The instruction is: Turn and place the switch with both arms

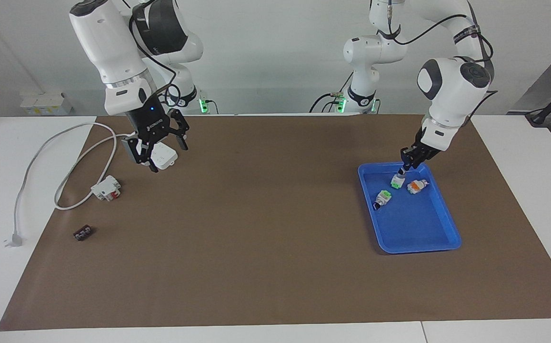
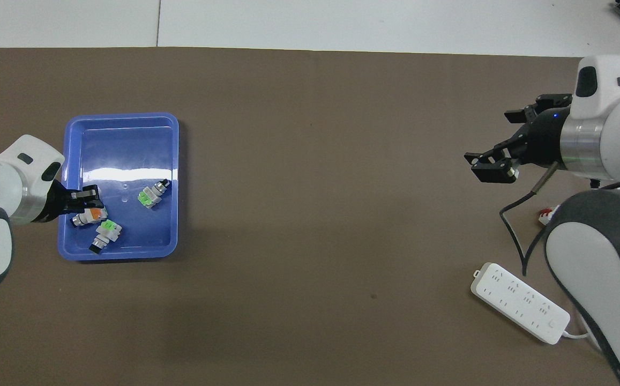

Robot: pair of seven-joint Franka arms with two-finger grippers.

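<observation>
Hanging over the blue tray, the left gripper has the switch just below it; its grip cannot be determined. The right gripper waits with fingers spread above the bare table.

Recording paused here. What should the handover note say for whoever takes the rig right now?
Left gripper: low over the tray, directly above the switch; I cannot tell whether it grips it.
Right gripper: open, holding nothing, waiting over the bare table.
Things: the switch is in the tray's end nearer the robots, beside the orange switch. A second green switch lies farther from the robots.
Done: the switch has reached the tray.
Left: confirm the release, then lift the left arm away.
</observation>
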